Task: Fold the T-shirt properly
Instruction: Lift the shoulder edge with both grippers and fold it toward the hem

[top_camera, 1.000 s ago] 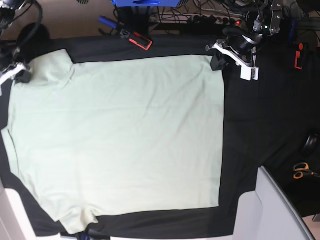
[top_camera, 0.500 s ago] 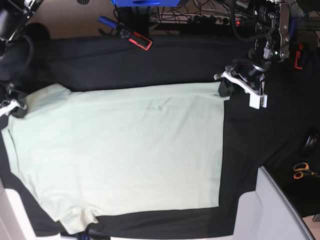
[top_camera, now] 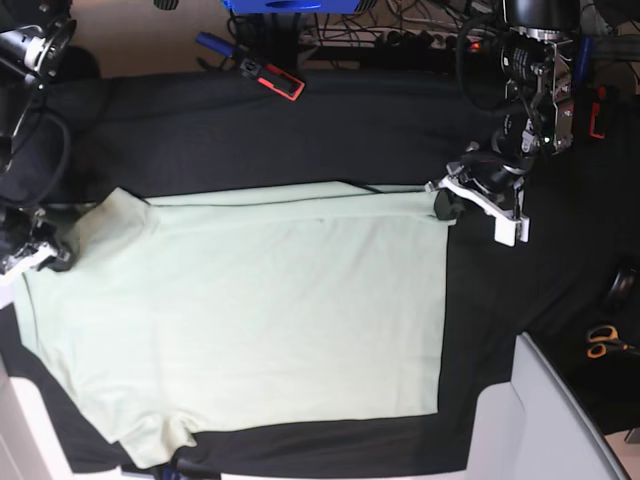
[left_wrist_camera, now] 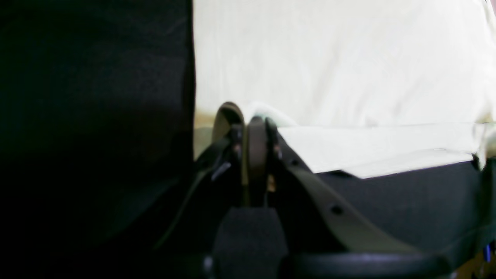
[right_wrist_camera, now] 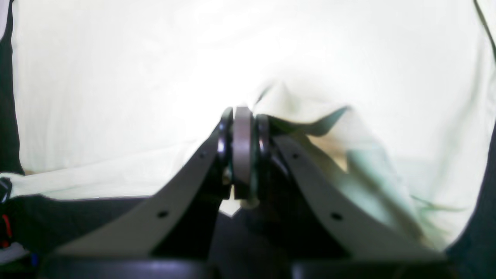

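Observation:
The pale mint T-shirt (top_camera: 250, 310) lies spread on the black table cover (top_camera: 300, 130). Its far edge is doubled over toward the near side in a narrow strip. On the right of the base view my left gripper (top_camera: 445, 202) is shut on the shirt's far hem corner. The left wrist view shows those jaws (left_wrist_camera: 252, 120) pinched together on a lifted bit of cloth (left_wrist_camera: 341, 58). At the left edge my right gripper (top_camera: 47, 257) is shut on the shoulder end by the sleeve. In the right wrist view, fabric (right_wrist_camera: 116, 77) bunches around the closed right gripper (right_wrist_camera: 242, 116).
A red and black tool (top_camera: 272, 76) lies at the far edge, with cables and a power strip (top_camera: 420, 40) behind it. Orange-handled scissors (top_camera: 603, 341) rest at the right. A grey-white panel (top_camera: 545, 420) stands at the near right corner.
Both grippers have moved toward the near side, carrying the shirt's far edge with them. The edge now folds over the body, and more black cover shows behind it.

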Robot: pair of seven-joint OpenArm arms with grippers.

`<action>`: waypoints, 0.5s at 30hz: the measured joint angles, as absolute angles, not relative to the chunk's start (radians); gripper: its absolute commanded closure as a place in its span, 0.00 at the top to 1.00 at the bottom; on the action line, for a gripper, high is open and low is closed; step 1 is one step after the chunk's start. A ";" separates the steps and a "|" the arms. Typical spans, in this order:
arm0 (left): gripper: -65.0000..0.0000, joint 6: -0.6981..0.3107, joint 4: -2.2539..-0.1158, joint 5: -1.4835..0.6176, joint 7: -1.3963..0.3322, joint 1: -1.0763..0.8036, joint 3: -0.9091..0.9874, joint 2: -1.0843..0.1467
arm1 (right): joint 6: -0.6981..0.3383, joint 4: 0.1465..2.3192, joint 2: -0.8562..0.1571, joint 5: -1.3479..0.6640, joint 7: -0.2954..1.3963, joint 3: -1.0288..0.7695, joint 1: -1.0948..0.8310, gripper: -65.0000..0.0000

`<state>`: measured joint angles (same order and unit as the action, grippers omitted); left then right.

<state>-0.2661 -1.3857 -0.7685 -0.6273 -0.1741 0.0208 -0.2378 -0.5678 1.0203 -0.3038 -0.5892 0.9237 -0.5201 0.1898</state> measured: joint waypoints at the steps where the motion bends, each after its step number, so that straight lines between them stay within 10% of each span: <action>1: 0.00 -0.266 -1.381 -0.767 -0.628 -0.162 0.021 -0.239 | -0.567 0.997 -0.313 -0.588 0.913 -0.507 0.199 0.00; 15: 0.00 -0.266 -1.221 -0.768 -0.628 0.007 0.019 -0.236 | -0.566 0.764 -0.360 -0.588 0.729 -0.310 0.348 0.00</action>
<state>-0.2665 -1.2209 -0.7677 -0.6277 0.0074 0.0189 -0.2356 -0.5659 0.7635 -0.3603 -0.5884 0.7288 -0.3103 0.3485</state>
